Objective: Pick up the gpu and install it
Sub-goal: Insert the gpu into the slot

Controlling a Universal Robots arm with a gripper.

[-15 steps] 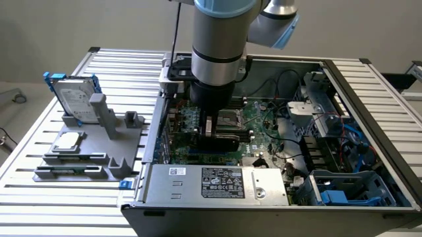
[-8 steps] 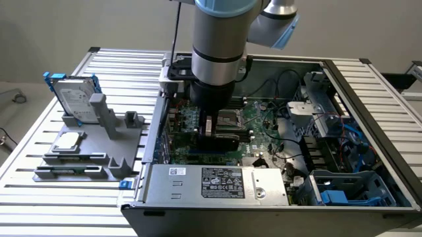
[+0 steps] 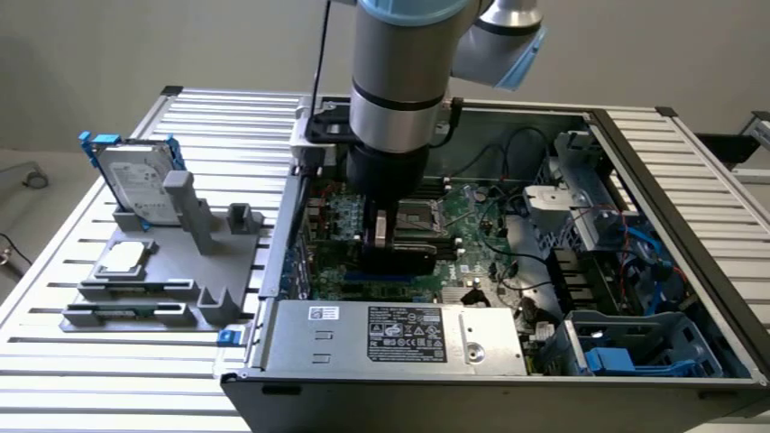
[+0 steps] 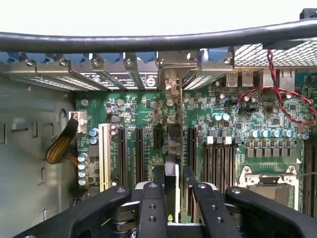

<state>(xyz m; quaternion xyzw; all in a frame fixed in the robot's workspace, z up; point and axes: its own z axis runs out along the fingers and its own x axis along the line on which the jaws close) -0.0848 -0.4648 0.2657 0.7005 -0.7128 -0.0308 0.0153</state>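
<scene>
- Pale wall at back; silver slatted aluminium table [image 3: 72, 361] carries everything, w/ slats bare along its front edge.
- Open dark-grey metal PC case [image 3: 673, 180] lies on its side, lid off, and the grey robot arm [image 3: 398, 81] drops straight down into it from above.
- Black two-finger gripper [image 3: 395, 244] sits low over the green motherboard [image 3: 475, 207], close to the case wall on the exterior view's left.
- Wrist view: gripper [image 4: 173, 172] fingers [image 4: 158, 183] are closed in on both faces of the gpu [image 4: 172, 151], a thin flat card w/ black shroud, seen edge-on. It's pinched, not loose.
- Card is upright, its long edge running toward the silver rear slot brackets [image 4: 114, 69].
- It lines up among the long black expansion slots [image 4: 121, 153], w/ open slots on either side; can't tell if the bottom edge is seated.
- Cream-white slot [image 4: 104, 153] and bare grey case floor [image 4: 34, 163] lie further off on one side.
- Silver square CPU socket [image 4: 270, 181] is on the other side, well apart from the card.
- Red-and-black twisted wire [image 4: 287, 94] loops near the rear ports.
- Thick black cable [image 4: 148, 39] crosses above.
- Silver boxy power supply [image 3: 398, 334] fills the case's near edge.
- Grey plastic fixture [image 3: 193, 225] on the table, exterior view's left, holds a silver hard drive w/ blue rails [image 3: 132, 180] upright and a small square silver chip [image 3: 123, 257] lying flat.
</scene>
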